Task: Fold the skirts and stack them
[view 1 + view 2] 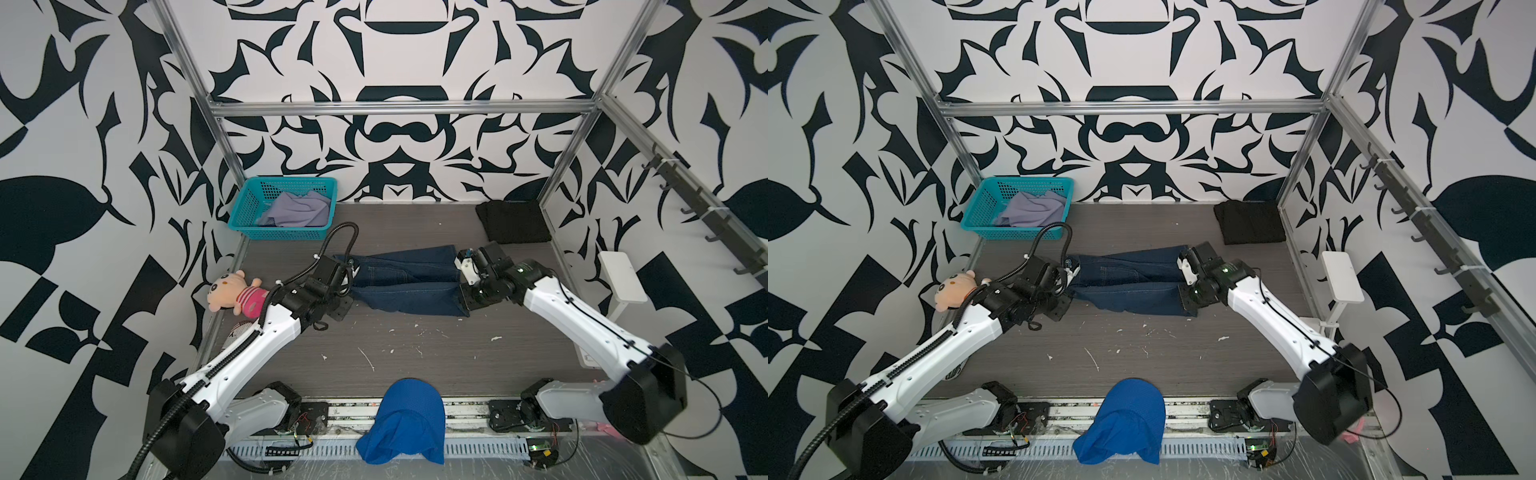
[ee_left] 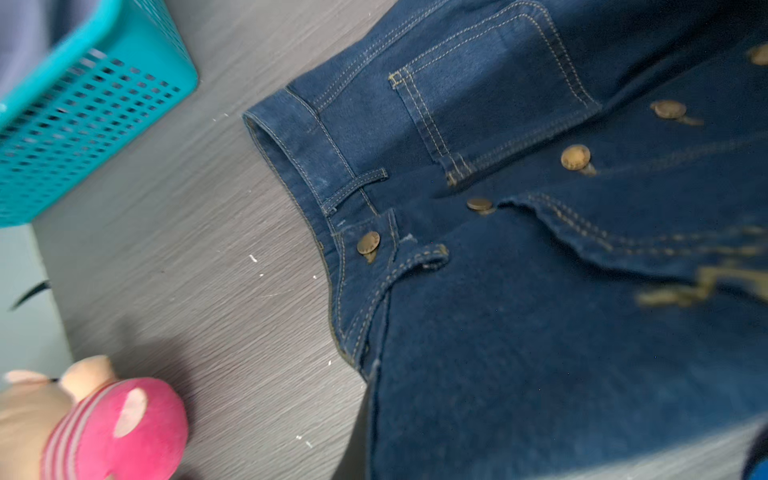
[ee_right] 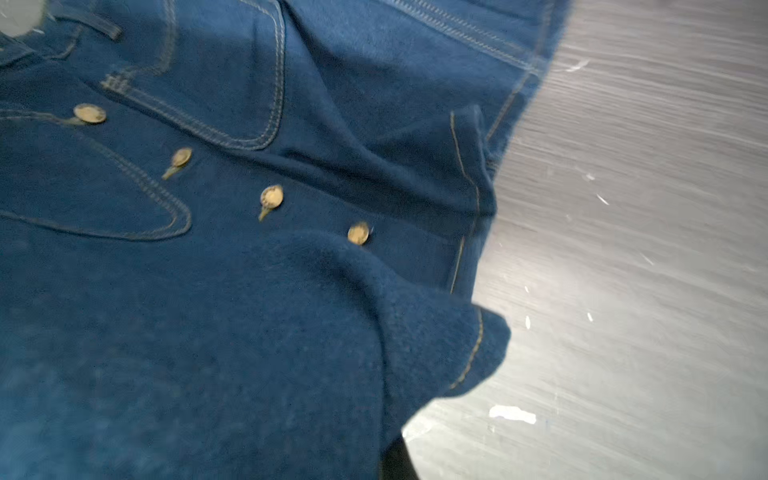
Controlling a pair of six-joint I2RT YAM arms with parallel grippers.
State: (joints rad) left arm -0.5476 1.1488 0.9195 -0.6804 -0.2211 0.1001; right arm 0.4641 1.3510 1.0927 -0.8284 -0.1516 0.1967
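The dark blue denim skirt point(image 1: 407, 278) point(image 1: 1133, 278) lies stretched sideways mid-table, doubled into two long bands. My left gripper point(image 1: 352, 276) point(image 1: 1073, 276) is shut on its waistband end and my right gripper point(image 1: 460, 276) point(image 1: 1183, 274) on its hem end. Both wrist views show the denim point(image 2: 540, 332) point(image 3: 208, 291) with brass buttons rising toward the camera; the fingers themselves are hidden. The black skirt point(image 1: 513, 222) point(image 1: 1250, 222) lies folded at the back right corner. The lavender-grey skirt point(image 1: 297, 210) point(image 1: 1034, 210) is crumpled in the teal basket point(image 1: 278, 232) point(image 1: 1013, 232).
A plush toy point(image 1: 237, 293) point(image 2: 104, 424) lies at the table's left edge beside my left arm. A bright blue mesh cap point(image 1: 405, 419) hangs over the front rail. A white stand point(image 1: 621, 276) and a rail of hooks point(image 1: 706, 216) line the right side.
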